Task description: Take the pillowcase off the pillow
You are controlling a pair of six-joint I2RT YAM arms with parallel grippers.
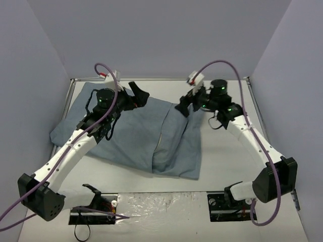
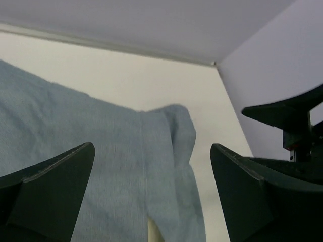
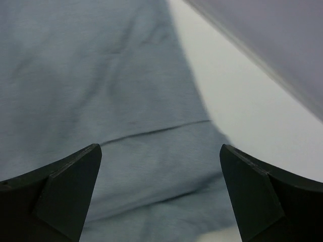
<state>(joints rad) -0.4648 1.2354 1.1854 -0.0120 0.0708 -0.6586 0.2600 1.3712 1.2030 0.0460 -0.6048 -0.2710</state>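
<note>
The blue-grey pillowcase point(image 1: 136, 133) lies plain face up across the table, wrapped round the pillow. Only a cream sliver of the pillow point(image 2: 151, 233) shows, at the slit in the cloth in the left wrist view. My left gripper point(image 1: 139, 95) is open and empty, hovering over the pillowcase's far edge; the cloth point(image 2: 116, 166) lies below its jaws point(image 2: 152, 151). My right gripper point(image 1: 182, 105) is open and empty over the pillowcase's far right corner; the cloth point(image 3: 126, 116) fills the space under its jaws point(image 3: 160, 148). The two grippers face each other.
The white table point(image 1: 227, 156) is boxed in by grey walls point(image 1: 161, 35) at the back and both sides. The arm base plates point(image 1: 96, 209) sit at the near edge. The right gripper's black fingers point(image 2: 290, 126) show at the right of the left wrist view.
</note>
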